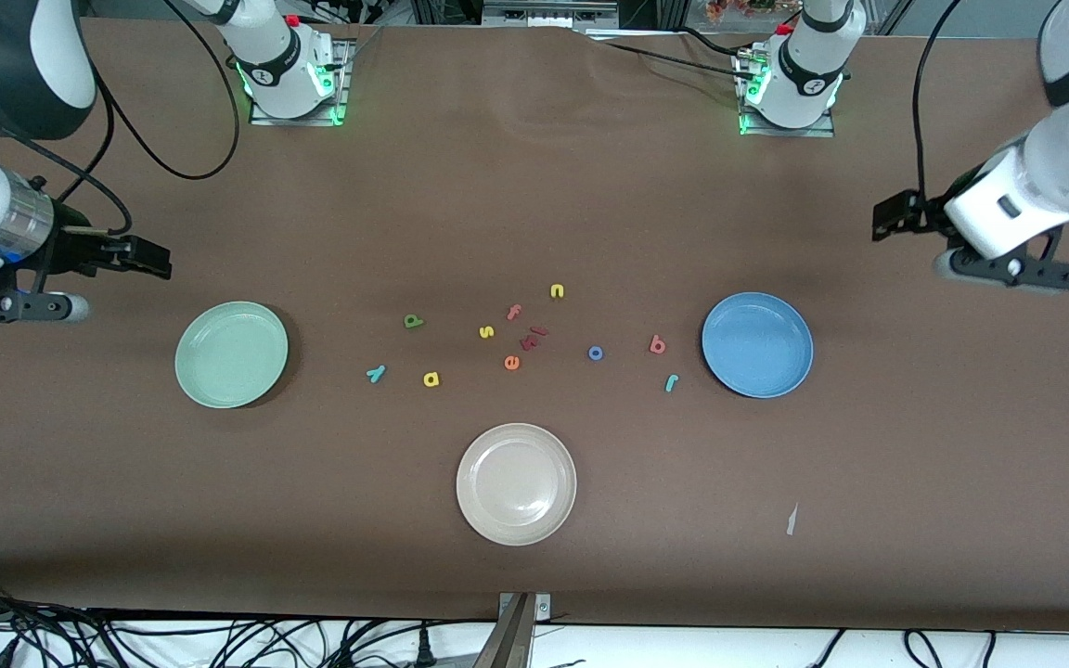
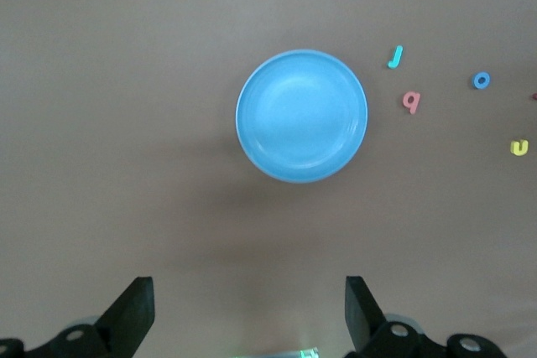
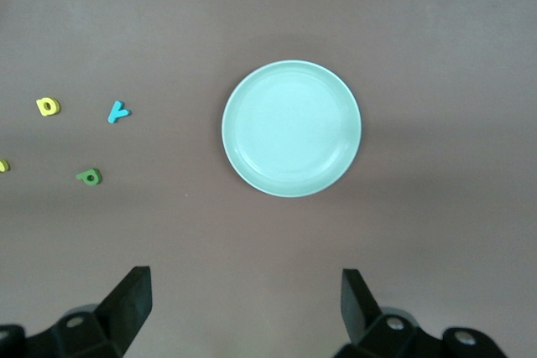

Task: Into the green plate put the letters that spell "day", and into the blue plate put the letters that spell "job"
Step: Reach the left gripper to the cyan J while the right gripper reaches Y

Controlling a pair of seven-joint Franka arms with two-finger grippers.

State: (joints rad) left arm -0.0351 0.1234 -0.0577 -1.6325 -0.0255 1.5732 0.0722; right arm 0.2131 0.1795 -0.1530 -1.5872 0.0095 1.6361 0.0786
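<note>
Bright, even overhead light; soft shadows, sharp.

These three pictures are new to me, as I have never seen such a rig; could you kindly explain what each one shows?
Two robot arms stand at a brown table. The big picture looks down from across the table; each of the other two comes from a camera on one arm's wrist.

The left gripper hangs over the table near the blue plate; the right gripper hangs near the green plate. Both have their fingers open and hold nothing.

A beige plate lies nearest the front camera. Small toy letters are scattered between the plates: d, a and y toward the green plate; j, o and b toward the blue one. All three plates are empty.
</note>
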